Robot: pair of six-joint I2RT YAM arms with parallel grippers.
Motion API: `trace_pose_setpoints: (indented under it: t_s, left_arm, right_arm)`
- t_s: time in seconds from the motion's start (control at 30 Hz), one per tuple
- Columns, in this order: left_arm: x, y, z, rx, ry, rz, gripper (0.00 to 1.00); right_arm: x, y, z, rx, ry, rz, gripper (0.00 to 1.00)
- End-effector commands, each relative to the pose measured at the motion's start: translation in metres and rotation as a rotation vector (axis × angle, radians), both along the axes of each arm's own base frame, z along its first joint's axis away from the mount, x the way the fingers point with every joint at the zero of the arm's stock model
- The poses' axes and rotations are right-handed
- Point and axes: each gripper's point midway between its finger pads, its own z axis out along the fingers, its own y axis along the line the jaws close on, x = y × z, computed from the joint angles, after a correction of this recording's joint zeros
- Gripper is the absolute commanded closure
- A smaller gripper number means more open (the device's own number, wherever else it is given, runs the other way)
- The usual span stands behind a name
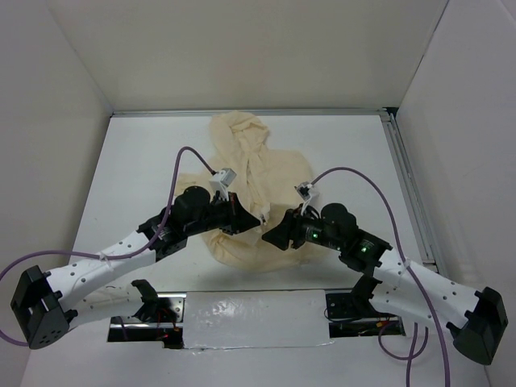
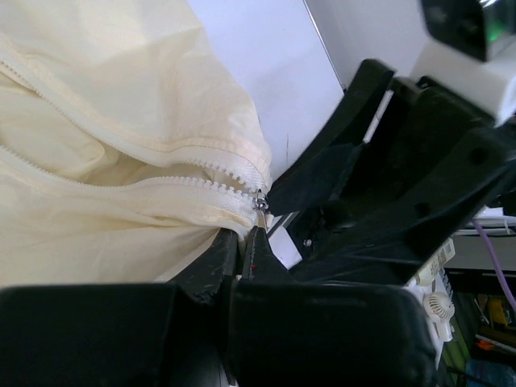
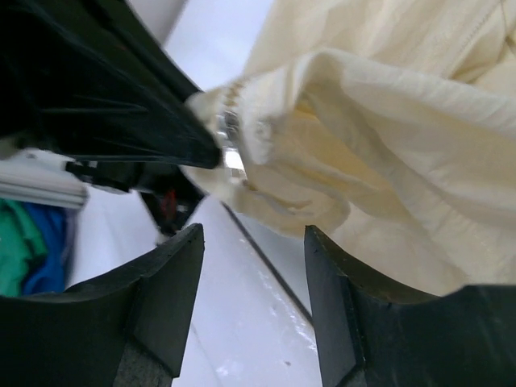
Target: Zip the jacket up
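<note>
My left gripper (image 2: 242,246) is pinched shut on the jacket (image 1: 270,173) hem beside the zipper (image 2: 260,201). My right gripper (image 3: 254,242) gapes empty just beside it. The jacket lies mid-table (image 1: 145,161).

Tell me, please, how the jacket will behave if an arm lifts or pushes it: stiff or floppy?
Probably floppy: the jacket lies crumpled in soft folds. It is likely light, since the left gripper, pinching one small spot, holds its hem off the table. If pushed, it would probably wrinkle rather than slide whole; the zipper edges curve loosely.
</note>
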Motion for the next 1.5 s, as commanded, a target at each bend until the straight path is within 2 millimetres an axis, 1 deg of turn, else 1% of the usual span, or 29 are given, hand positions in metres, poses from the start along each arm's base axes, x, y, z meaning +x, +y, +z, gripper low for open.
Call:
trace_pose_setpoints:
  t_s: [0.0,0.13,0.3,0.33,0.5,0.57,0.6,0.63,0.7,0.73,0.77,0.8,0.83,0.87,0.9,0.93,0.97,1.0,1.07,1.1,1.13,1.17,1.2,1.23,1.3,1.33,1.4,1.43,1.47]
  left_arm:
    - [0.004,-0.002,0.033,-0.062,-0.045,0.011,1.00]
    - [0.002,-0.001,0.035,-0.067,-0.052,0.001,1.00]
    - [-0.001,-0.001,0.029,-0.057,-0.037,-0.006,1.00]
    - [-0.001,-0.001,0.029,-0.057,-0.035,-0.007,1.00]
    - [-0.005,-0.001,0.027,-0.057,-0.035,-0.030,1.00]
    - [-0.006,-0.001,0.027,-0.058,-0.038,-0.028,1.00]
    - [-0.006,0.000,0.028,-0.060,-0.041,-0.027,1.00]
    - [-0.005,0.000,0.028,-0.057,-0.040,-0.023,1.00]
    - [-0.001,0.001,0.027,-0.046,-0.044,-0.008,1.00]
    - [0.000,0.001,0.026,-0.041,-0.043,-0.004,1.00]
    - [0.002,0.000,0.025,-0.034,-0.043,0.003,1.00]
    - [0.004,0.000,0.024,-0.027,-0.039,0.009,1.00]
    - [0.005,0.000,0.021,-0.018,-0.038,0.014,1.00]
    - [0.007,0.000,0.022,-0.014,-0.043,0.020,1.00]
    - [0.007,0.002,0.013,0.016,-0.026,0.025,1.00]
    - [0.007,0.003,0.010,0.032,-0.024,0.025,1.00]
    - [0.008,0.003,0.010,0.038,-0.023,0.029,1.00]
    - [0.011,0.004,0.004,0.062,-0.019,0.035,1.00]
    - [0.012,0.005,-0.005,0.099,0.003,0.042,1.00]
    - [0.013,0.005,-0.007,0.108,0.003,0.039,1.00]
    - [0.012,0.006,-0.009,0.116,0.007,0.038,1.00]
    - [0.012,0.005,-0.012,0.124,0.006,0.032,1.00]
    - [0.010,0.005,-0.013,0.127,0.003,0.026,1.00]
    - [0.007,0.004,-0.014,0.130,0.003,0.014,1.00]
    - [0.002,0.002,-0.016,0.149,-0.010,-0.007,1.00]
    - [0.001,0.003,-0.018,0.161,-0.009,0.000,1.00]
    - [-0.006,0.003,-0.020,0.166,-0.008,-0.029,1.00]
    - [-0.012,0.004,-0.027,0.172,0.007,-0.055,1.00]
    - [-0.015,0.005,-0.027,0.166,0.005,-0.067,1.00]
  right_arm:
    - [0.012,0.008,-0.016,-0.062,-0.058,-0.039,0.41]
    - [0.020,0.014,-0.016,-0.078,-0.089,-0.070,0.42]
    - [0.023,0.022,-0.013,-0.055,-0.114,-0.078,0.52]
    - [0.023,0.023,-0.009,-0.039,-0.126,-0.076,0.52]
    - [0.024,0.025,-0.006,-0.035,-0.148,-0.081,0.54]
    - [0.024,0.026,-0.004,-0.035,-0.152,-0.072,0.65]
    - [0.021,0.027,-0.006,-0.043,-0.144,-0.061,0.76]
    - [0.020,0.027,-0.004,-0.044,-0.144,-0.054,0.79]
    - [0.016,0.025,-0.009,-0.070,-0.120,-0.047,0.94]
    - [0.016,0.025,-0.005,-0.068,-0.113,-0.047,0.98]
    - [0.011,0.022,-0.009,-0.088,-0.095,-0.039,1.00]
    - [0.008,0.021,-0.008,-0.091,-0.089,-0.027,1.00]
    - [0.006,0.023,0.003,-0.073,-0.093,-0.014,1.00]
    - [0.000,0.019,-0.002,-0.098,-0.063,-0.001,1.00]
    - [-0.003,0.020,0.008,-0.088,-0.066,0.015,1.00]
    - [-0.008,0.021,0.013,-0.085,-0.056,0.042,1.00]
    - [-0.014,0.020,0.011,-0.112,-0.038,0.072,1.00]
    - [-0.014,0.022,0.029,-0.096,-0.054,0.087,1.00]
    - [-0.021,0.024,0.028,-0.134,-0.013,0.132,1.00]
    - [-0.021,0.027,0.042,-0.118,-0.014,0.145,1.00]
    - [-0.016,0.029,0.038,-0.137,0.013,0.147,1.00]
    - [-0.021,0.031,0.041,-0.136,0.033,0.189,1.00]
    - [-0.021,0.034,0.049,-0.120,0.031,0.206,1.00]
    - [-0.016,0.034,0.047,-0.124,0.053,0.197,1.00]
    - [-0.011,0.036,0.058,-0.097,0.046,0.191,1.00]
    - [0.003,0.034,0.064,-0.069,0.058,0.136,1.00]
    - [0.017,0.030,0.072,-0.025,0.078,0.083,1.00]
    - [0.023,0.033,0.082,0.041,0.090,0.070,1.00]
    - [0.031,0.029,0.082,0.075,0.105,0.053,1.00]
